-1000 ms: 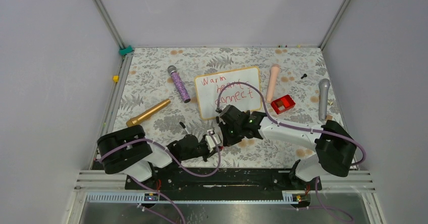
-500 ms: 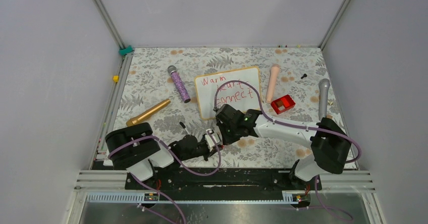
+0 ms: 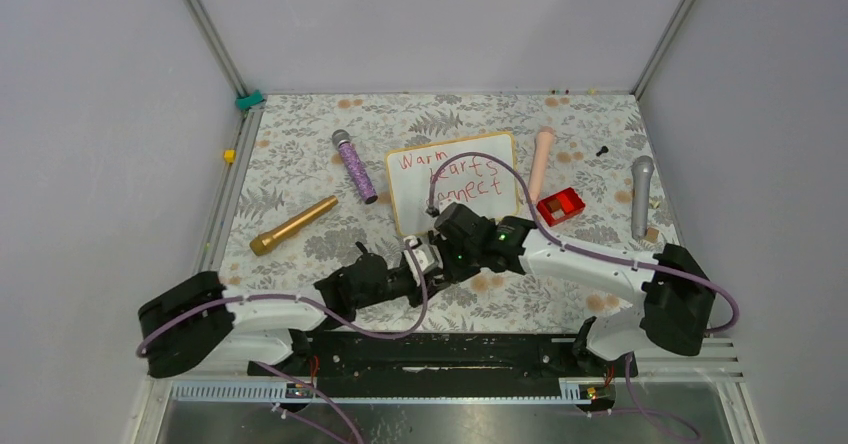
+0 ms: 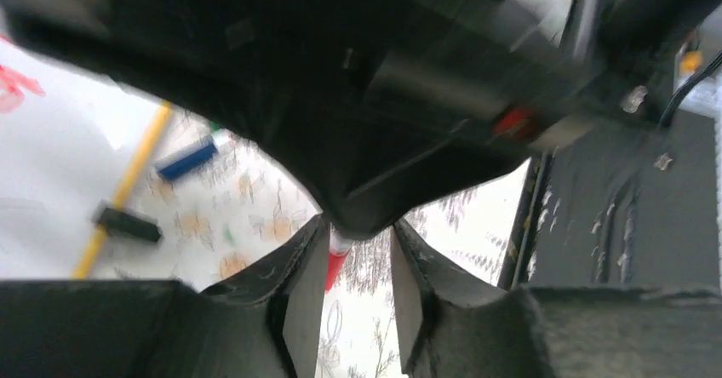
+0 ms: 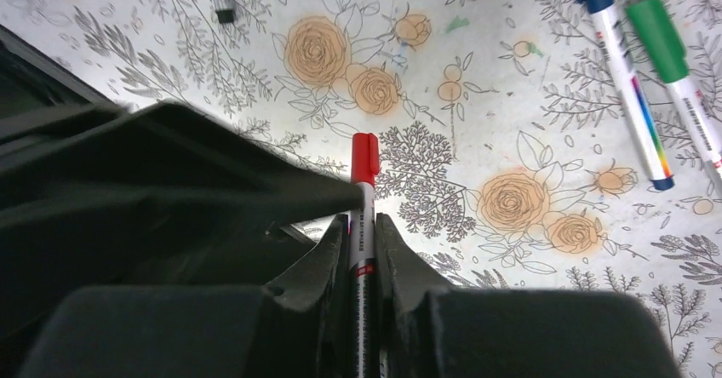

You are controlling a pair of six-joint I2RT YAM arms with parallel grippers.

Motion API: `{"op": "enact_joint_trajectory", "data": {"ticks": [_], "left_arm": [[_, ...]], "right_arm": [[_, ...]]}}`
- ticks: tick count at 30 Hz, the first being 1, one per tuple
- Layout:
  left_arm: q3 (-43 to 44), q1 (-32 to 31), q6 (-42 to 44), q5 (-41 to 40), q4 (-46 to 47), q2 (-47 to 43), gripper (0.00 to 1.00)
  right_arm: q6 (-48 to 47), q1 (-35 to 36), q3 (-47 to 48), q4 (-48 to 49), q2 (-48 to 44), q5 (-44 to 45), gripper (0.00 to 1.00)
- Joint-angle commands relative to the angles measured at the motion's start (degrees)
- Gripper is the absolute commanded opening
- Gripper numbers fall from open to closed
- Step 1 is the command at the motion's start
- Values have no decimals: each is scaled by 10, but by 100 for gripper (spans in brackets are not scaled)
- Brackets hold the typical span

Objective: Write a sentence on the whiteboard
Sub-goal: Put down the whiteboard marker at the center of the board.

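Red marker (image 5: pixel 363 195) clamped lengthwise in right gripper (image 5: pixel 362 240), cap end poking between left gripper's (image 4: pixel 358 263) slightly parted jaws, not pinched; whiteboard (image 3: pixel 503 146) lies just beyond both.

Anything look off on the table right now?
Nothing spilled or damaged. The whiteboard sits slightly askew to the table edges. A blue marker and a green marker lie loose on the tablecloth. The orange blotches are its flower print, not stains.
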Motion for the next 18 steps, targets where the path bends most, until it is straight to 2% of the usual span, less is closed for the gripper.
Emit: {"op": "enact_joint_trajectory", "data": {"ticks": [1,5,10,14,15,18], "left_arm": [[76,-1,-43,-40,-92,-101,37],[93,-1,-96,-110,-216,-177,53],[97,0,-149,-173,-326,-266,62],[134,1,-207,-244,-437,-313,68],[147,2,-236,-282,-476,-321,72],[190,9,-347,-391,-598,-343,94]], "right_arm": [[-6,-19,-7,-9,-33,11,0],[-8,-39,-25,5,-62,9,0],[-12,-67,-47,35,-98,8,0],[-7,-76,-63,87,-117,-3,0],[-3,-76,-70,110,-120,-8,0],[27,-76,-92,203,-124,-39,0]]}}
